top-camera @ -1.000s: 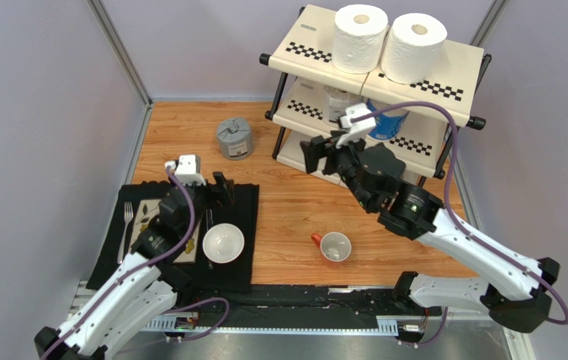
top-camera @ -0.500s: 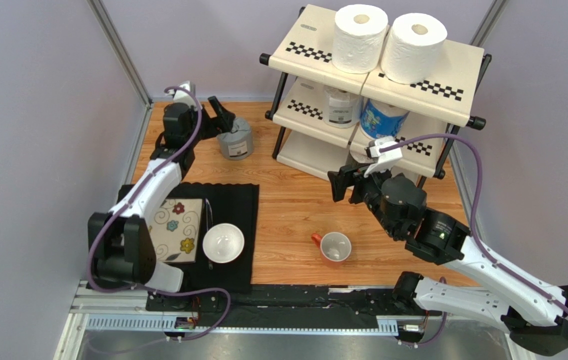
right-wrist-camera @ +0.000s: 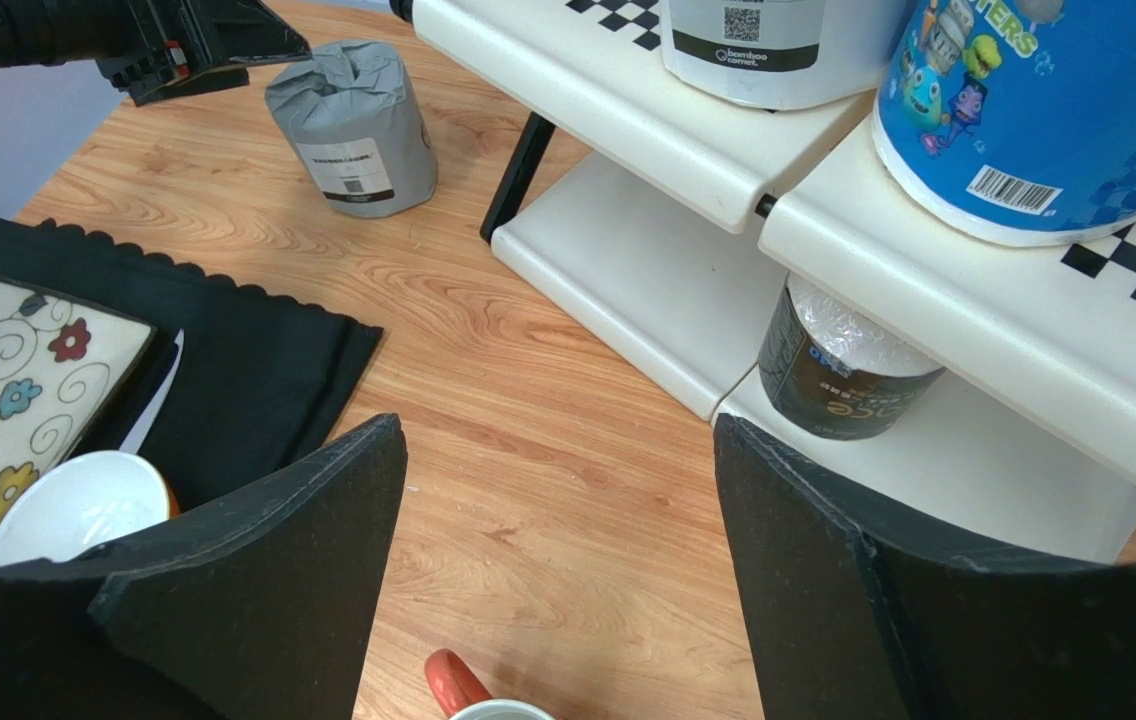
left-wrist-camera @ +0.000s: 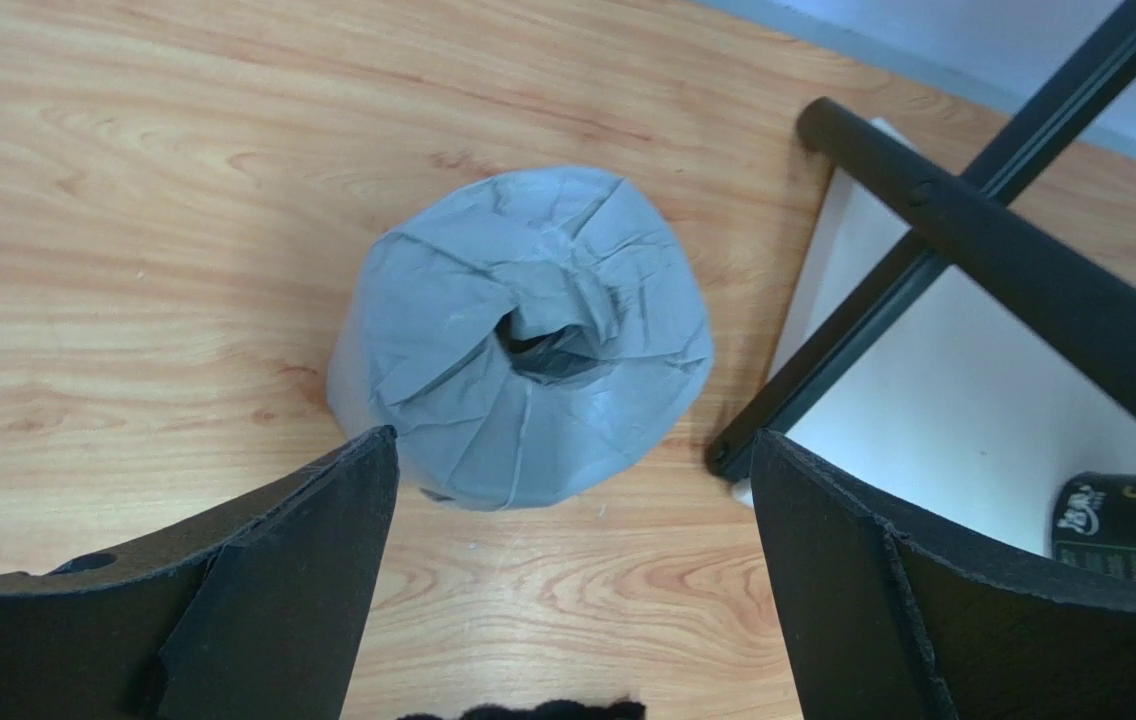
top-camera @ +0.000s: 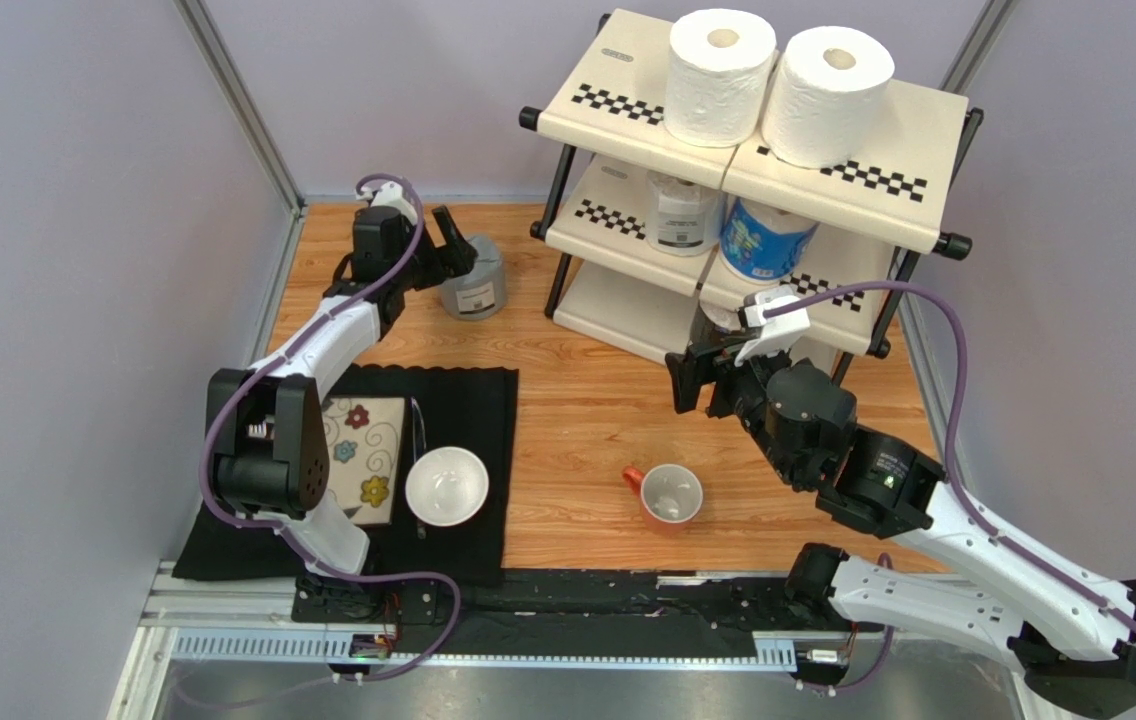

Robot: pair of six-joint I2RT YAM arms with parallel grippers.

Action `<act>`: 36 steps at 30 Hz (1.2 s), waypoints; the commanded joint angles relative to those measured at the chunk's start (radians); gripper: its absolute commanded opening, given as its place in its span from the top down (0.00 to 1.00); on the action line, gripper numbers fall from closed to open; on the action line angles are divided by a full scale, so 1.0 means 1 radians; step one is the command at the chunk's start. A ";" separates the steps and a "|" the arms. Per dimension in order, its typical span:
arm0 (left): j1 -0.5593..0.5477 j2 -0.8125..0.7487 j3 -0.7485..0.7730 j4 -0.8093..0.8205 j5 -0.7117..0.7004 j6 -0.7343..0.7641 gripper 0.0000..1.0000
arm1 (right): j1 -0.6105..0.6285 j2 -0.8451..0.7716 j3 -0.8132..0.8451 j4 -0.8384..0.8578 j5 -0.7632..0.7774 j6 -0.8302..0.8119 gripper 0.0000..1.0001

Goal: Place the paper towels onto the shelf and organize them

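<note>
A grey-wrapped paper towel roll point(top-camera: 475, 279) stands upright on the wooden table, left of the shelf point(top-camera: 890, 143). My left gripper point(top-camera: 451, 243) hovers over its far-left side, open. In the left wrist view the roll point(left-wrist-camera: 522, 338) lies just ahead of the fingers point(left-wrist-camera: 304, 555), untouched. Two white rolls point(top-camera: 720, 75) point(top-camera: 827, 93) stand on the top tier. A clear-white roll point(top-camera: 679, 213) and a blue roll point(top-camera: 764, 240) stand on the middle tier. A black roll point(right-wrist-camera: 837, 375) sits on the bottom tier. My right gripper point(top-camera: 694, 375) is open and empty in front of the shelf.
An orange mug point(top-camera: 667, 492) stands on the table below the right gripper. A white bowl point(top-camera: 447, 485) and a floral plate point(top-camera: 356, 450) rest on a black mat point(top-camera: 484, 405) at the near left. Grey walls close in the sides and back.
The left arm swung from over the mat out to the grey roll at the back. The right arm drew back from the shelf's middle tier toward the near side.
</note>
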 commanded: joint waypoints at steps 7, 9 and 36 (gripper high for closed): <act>0.006 0.072 0.017 0.007 -0.067 0.038 0.05 | 0.005 -0.013 -0.012 0.027 0.023 -0.020 0.20; 0.006 0.089 0.034 0.007 -0.077 0.038 0.05 | 0.006 -0.014 -0.012 0.026 0.026 -0.025 0.20; 0.055 0.178 0.082 0.101 -0.052 -0.031 0.06 | 0.003 0.015 -0.044 0.037 0.049 -0.057 0.20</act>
